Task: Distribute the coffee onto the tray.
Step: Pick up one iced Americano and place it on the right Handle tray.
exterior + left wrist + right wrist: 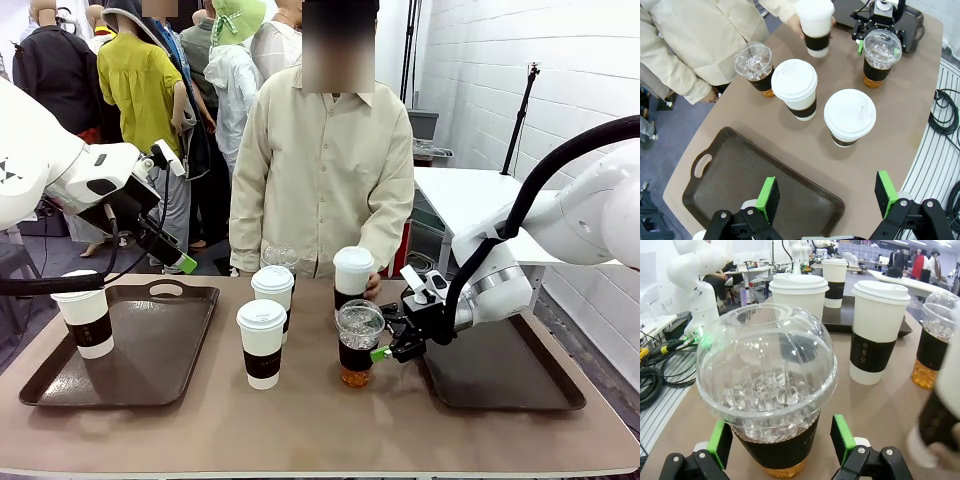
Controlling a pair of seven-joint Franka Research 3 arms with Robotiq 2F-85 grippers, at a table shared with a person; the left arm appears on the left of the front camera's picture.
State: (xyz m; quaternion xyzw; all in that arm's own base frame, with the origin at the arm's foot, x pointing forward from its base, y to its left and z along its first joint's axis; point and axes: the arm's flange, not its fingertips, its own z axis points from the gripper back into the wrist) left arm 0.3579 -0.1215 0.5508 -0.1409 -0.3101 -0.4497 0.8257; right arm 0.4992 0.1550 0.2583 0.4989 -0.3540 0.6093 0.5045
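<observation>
The coffee stands mid-table: white lidded cups with brown sleeves (262, 343) (272, 294) and a clear dome-lidded cup (359, 345) of amber drink. My right gripper (380, 350) is open with its green pads (842, 436) on either side of that cup's sleeve (775, 450). A second clear cup (280, 257) stands at the far edge. The person's hand holds another white cup (352, 284) on the table. One white cup (88, 320) stands on the left tray (150, 350). My left gripper (827, 195) hangs open and empty above that tray (740, 175).
A second dark tray (500, 375) lies at the right, under my right arm. The person stands close at the far edge of the table. Cables lie on the floor beside the table (945, 120).
</observation>
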